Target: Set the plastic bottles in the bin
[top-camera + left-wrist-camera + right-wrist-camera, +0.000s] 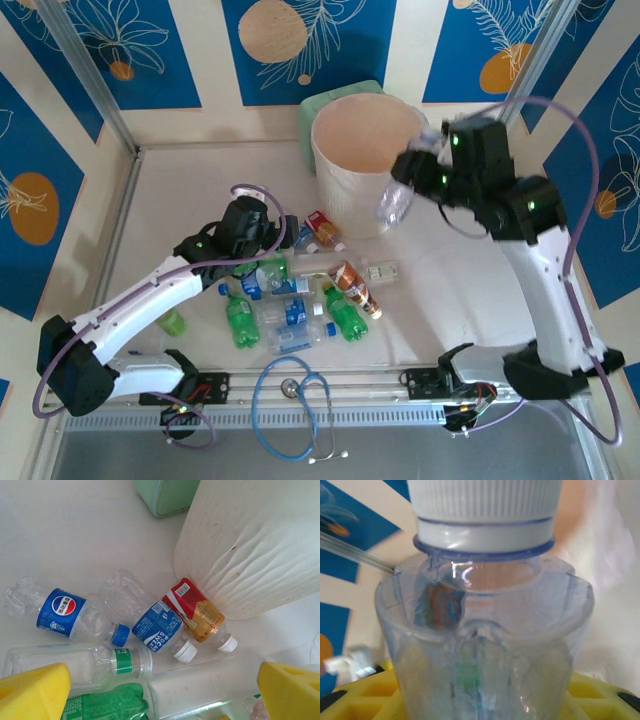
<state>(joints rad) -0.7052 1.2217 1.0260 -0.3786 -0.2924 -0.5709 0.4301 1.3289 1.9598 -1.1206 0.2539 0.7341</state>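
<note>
Bottle (pixel 393 203) | clamped in right gripper (pixel 415 172), cap toward wrist, long axis tilted, by bin (pixel 340 190) | left gripper (pixel 165 692): jaws apart

Table (pixel 180 200): white and flat; your bare stretch runs from 9 to 11 o'clock.
Bin (pixel 345 195): stands upright at 12 o'clock.
Green box (pixel 322 104): just behind the bin.
Bottles (pixel 290 312): you have a loose cluster lying on their sides at the centre, several touching.
Red-labelled bottle (pixel 197 611): just beside the bin's foot.
Stethoscope (pixel 292 400): at 6 o'clock, on the near edge.
</note>
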